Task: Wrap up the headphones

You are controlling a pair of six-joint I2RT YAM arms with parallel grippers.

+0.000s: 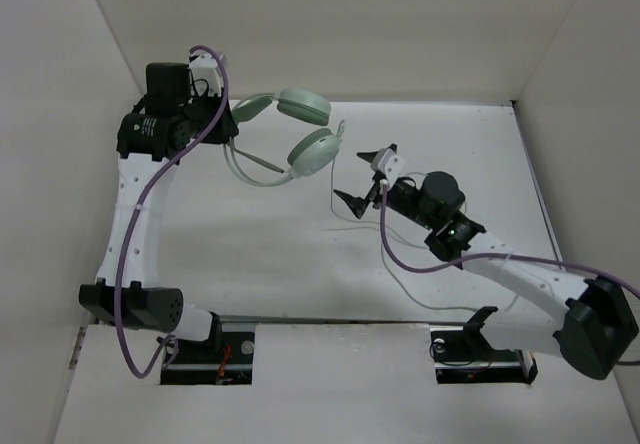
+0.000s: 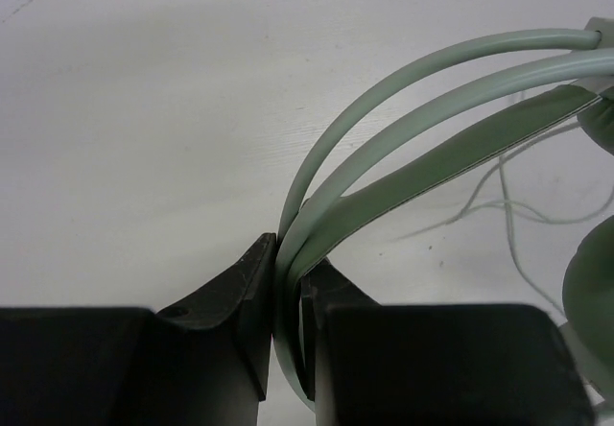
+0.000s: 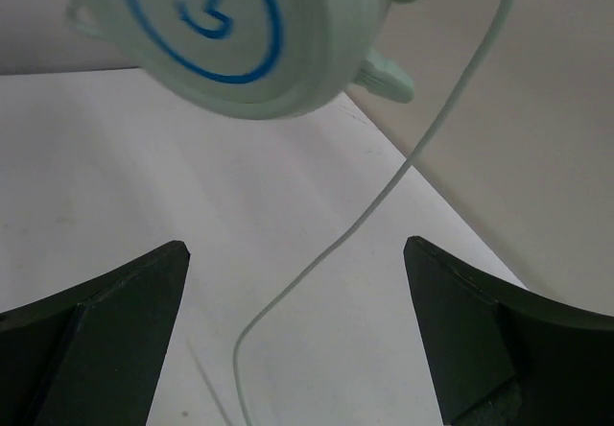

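Top external view: at far left the left gripper [image 1: 226, 116] is clamped on the curved headband of the pale mint-green over-ear headphones [image 1: 316, 150], held above the white table [image 1: 250, 254]; its fingertips are hard to make out there. Further right, the right gripper [image 1: 367, 177] has its jaws wide apart, with the thin pale-green cable [image 3: 384, 196] hanging untouched just beyond their tips, its lower end cut off.

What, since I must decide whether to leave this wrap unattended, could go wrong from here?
1. The left gripper clamps only the thin headband of the headphones, which stick out sideways; they could swivel or slip.
2. The right gripper is open just short of the thin cable; closing may miss it or let it slide through.
3. Slack cable lies on the table beside the right arm and might snag.
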